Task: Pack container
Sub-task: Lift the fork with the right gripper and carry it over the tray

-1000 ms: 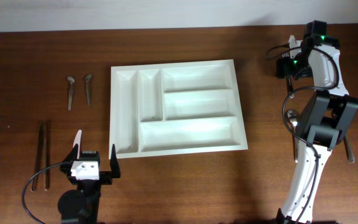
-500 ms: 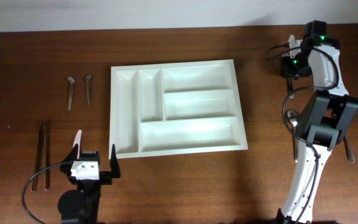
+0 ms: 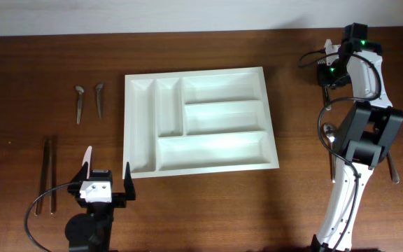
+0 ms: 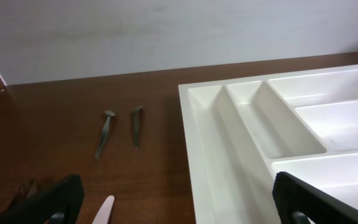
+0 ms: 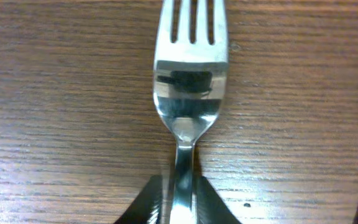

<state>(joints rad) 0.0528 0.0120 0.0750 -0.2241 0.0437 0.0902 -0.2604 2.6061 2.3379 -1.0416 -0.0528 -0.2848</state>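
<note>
The container [image 3: 198, 120], a large white tray with several compartments, lies at the table's middle and shows nothing inside; its left part shows in the left wrist view [image 4: 229, 143]. A metal fork [image 5: 188, 93] lies on the wood with its tines pointing away. My right gripper [image 5: 180, 186] is closing on the fork's handle, one dark finger on each side. In the overhead view the right arm [image 3: 366, 133] hides that gripper. My left gripper [image 3: 105, 180] stands open near the container's front left corner, holding nothing [image 4: 179, 205].
Two small spoons [image 3: 88, 100] lie left of the container [image 4: 120, 127]. Two long dark utensils [image 3: 47, 175] lie at the far left. A pale pointed tip [image 4: 104, 208] shows between my left fingers. More cutlery [image 3: 394, 168] lies by the right arm.
</note>
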